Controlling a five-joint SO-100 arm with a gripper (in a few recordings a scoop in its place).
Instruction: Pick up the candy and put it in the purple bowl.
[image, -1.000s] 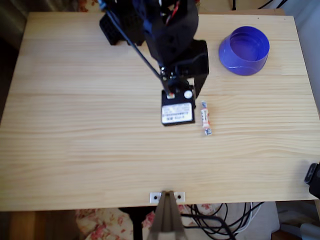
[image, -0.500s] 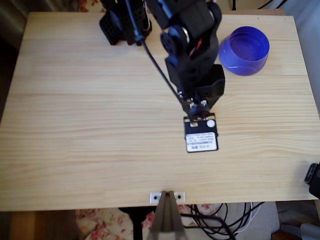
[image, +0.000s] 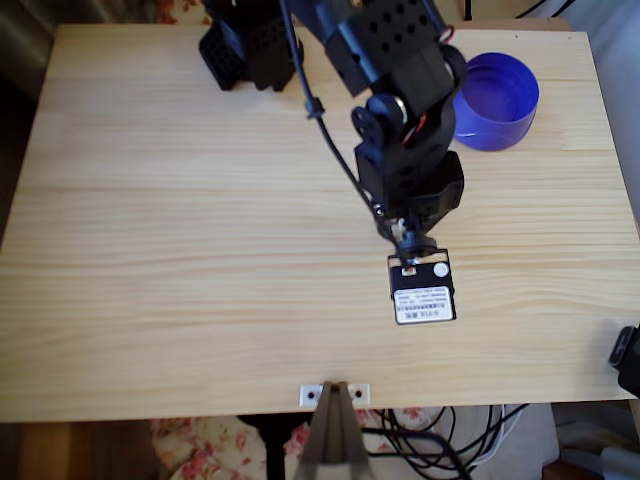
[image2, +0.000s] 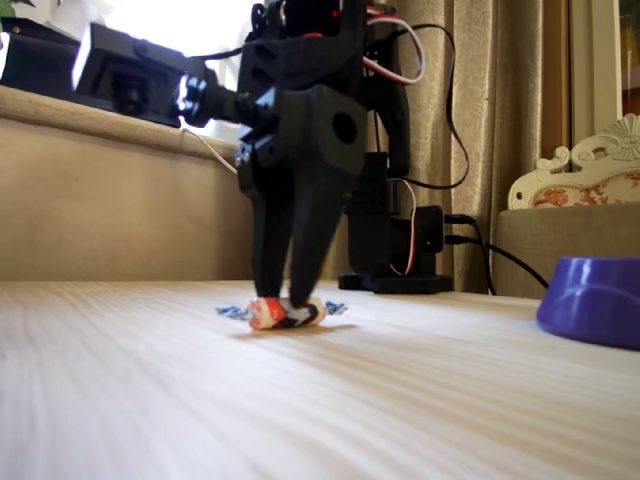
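The candy (image2: 285, 313), a small white stick with orange and blue marks and twisted ends, lies on the wooden table in the fixed view. My black gripper (image2: 287, 296) points straight down on it, its fingertips touching the wrapper's top with only a narrow gap between the two fingers. In the overhead view my arm (image: 405, 150) and its labelled wrist motor (image: 422, 292) cover the candy. The purple bowl (image: 495, 100) stands at the table's far right corner, well apart from the gripper, and also sits at the right edge in the fixed view (image2: 595, 300).
The arm's base (image: 245, 45) stands at the table's back edge. Bare wood table (image: 150, 250) spreads to the left and front. A small bracket (image: 335, 393) sits at the front edge, with cables below it.
The arm has swung to the right and toward the front edge, and its wrist has come over the spot where the candy lay uncovered one second ago. The bowl has not moved.
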